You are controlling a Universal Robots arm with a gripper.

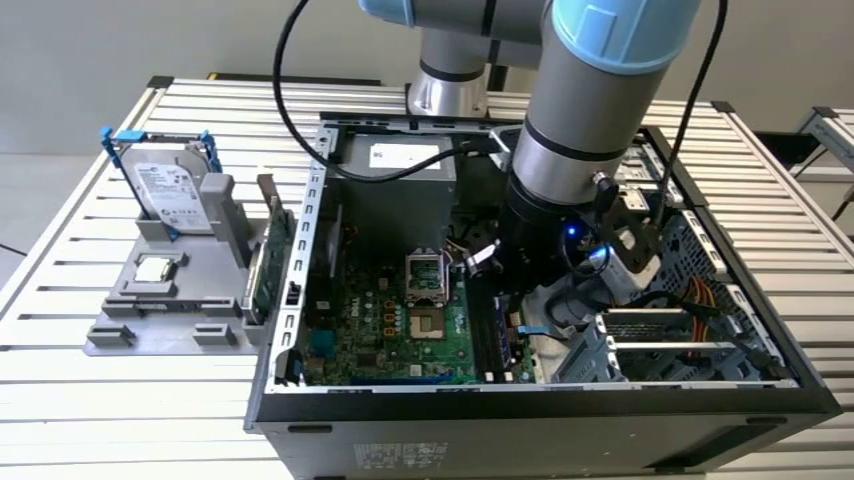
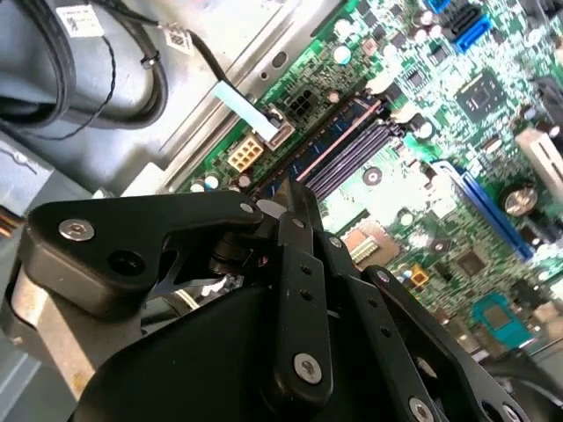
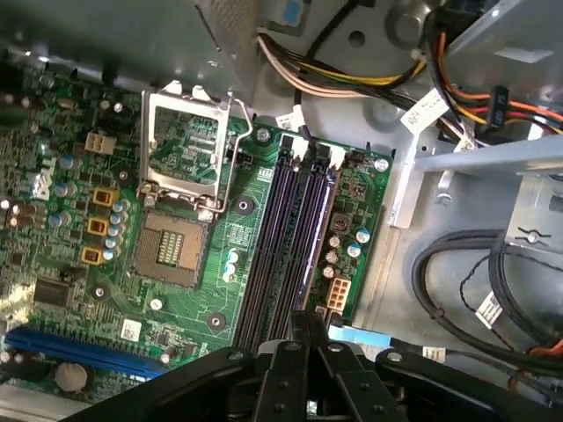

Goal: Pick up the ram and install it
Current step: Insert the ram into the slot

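One arm – upright inside case | claw over memory slots

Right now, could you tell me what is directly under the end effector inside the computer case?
The motherboard's memory slots lie under the end effector, beside the open processor socket. The end effector's black body covers the slots' near ends, so I cannot tell whether the ram is seated there.

Thin dark ram upright in motherboard slot

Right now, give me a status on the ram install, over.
Tool shut, tips at the end of the memory slots. Ram apparently in a slot beneath, seating unconfirmed. Cables off to the side, nothing across the slots.
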